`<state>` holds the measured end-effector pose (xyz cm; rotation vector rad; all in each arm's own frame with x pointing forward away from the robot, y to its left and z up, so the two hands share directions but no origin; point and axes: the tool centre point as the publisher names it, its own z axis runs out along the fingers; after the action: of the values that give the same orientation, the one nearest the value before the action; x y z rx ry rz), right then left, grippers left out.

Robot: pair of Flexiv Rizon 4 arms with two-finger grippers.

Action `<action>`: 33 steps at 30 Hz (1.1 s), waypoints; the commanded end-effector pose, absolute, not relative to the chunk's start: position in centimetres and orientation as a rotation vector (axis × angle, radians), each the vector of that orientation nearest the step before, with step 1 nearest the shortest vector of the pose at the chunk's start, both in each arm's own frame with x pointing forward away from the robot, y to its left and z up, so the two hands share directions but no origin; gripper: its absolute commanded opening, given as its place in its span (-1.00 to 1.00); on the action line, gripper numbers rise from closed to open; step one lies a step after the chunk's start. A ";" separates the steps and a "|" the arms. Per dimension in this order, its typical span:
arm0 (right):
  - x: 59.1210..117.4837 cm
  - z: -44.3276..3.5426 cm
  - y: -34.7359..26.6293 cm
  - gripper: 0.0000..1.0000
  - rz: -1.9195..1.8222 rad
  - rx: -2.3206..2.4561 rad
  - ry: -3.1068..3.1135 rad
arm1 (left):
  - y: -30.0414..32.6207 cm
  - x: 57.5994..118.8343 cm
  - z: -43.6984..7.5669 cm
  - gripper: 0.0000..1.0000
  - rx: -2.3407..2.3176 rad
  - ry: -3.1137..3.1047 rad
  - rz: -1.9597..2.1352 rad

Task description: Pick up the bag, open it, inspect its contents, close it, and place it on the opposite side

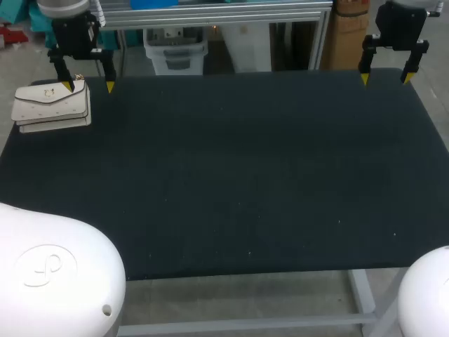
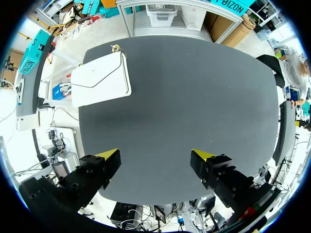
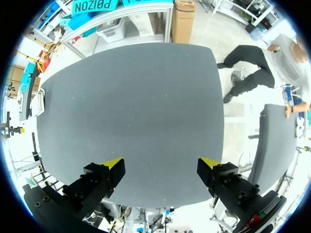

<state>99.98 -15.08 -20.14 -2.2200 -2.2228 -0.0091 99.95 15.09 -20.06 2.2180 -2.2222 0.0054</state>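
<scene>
Left pincer (image 1: 88, 86) and right pincer (image 1: 384, 78) gape empty over a matte black table (image 1: 245, 175) bearing a flat cream envelope-flap bag (image 1: 52, 107).

The bag (image 1: 52, 107) looks like smooth cream leather with a small gold-coloured metal fitting (image 2: 115, 47). The worktop (image 1: 245, 175) is matt black, faintly speckled. The left gripper (image 1: 89, 86) and right gripper (image 1: 385, 78) look matt black.

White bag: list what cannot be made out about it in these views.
- Contents: the white bag has its flap shut in the head and left wrist views, so the inside is hidden.
- Gold fitting at one corner: too small to identify in either view.
- Right wrist view: only a sliver of the bag shows, at the edge of the table.
</scene>
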 end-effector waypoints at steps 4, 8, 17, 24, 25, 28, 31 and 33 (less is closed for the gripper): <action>100.0 -20.1 -15.0 1.00 -0.004 -2.219 -2.222 | 15.0 100.0 -20.0 1.00 2.220 -2.222 0.003; 100.0 -20.1 -15.0 1.00 -0.004 -2.219 -2.222 | 15.0 100.0 -20.0 1.00 2.220 -2.222 0.003; 100.2 -20.4 -14.5 1.00 -0.069 -2.134 -2.275 | 15.7 100.4 -20.2 1.00 2.174 -2.248 0.037; 99.3 -19.8 -12.4 1.00 -0.452 -1.788 -2.564 | 18.0 101.0 -20.0 1.00 2.031 -2.243 0.192; 99.1 -19.8 -12.1 1.00 -0.486 -1.726 -2.611 | 18.4 101.1 -20.0 1.00 2.023 -2.240 0.197; 98.4 -20.1 -11.1 1.00 -0.563 -1.532 -2.753 | 19.7 101.4 -20.0 1.00 1.950 -2.232 0.244; 97.9 -20.7 -10.3 1.00 -0.597 -1.380 -2.858 | 20.8 101.5 -20.0 1.00 1.914 -2.215 0.274; 97.5 -21.1 -9.7 1.00 -0.625 -1.293 -2.904 | 21.5 101.5 -20.0 1.00 1.901 -2.205 0.295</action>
<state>98.74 -9.88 -20.16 -1.6240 -2.6441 -0.3251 101.12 20.43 -19.92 1.9519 -2.2584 0.2239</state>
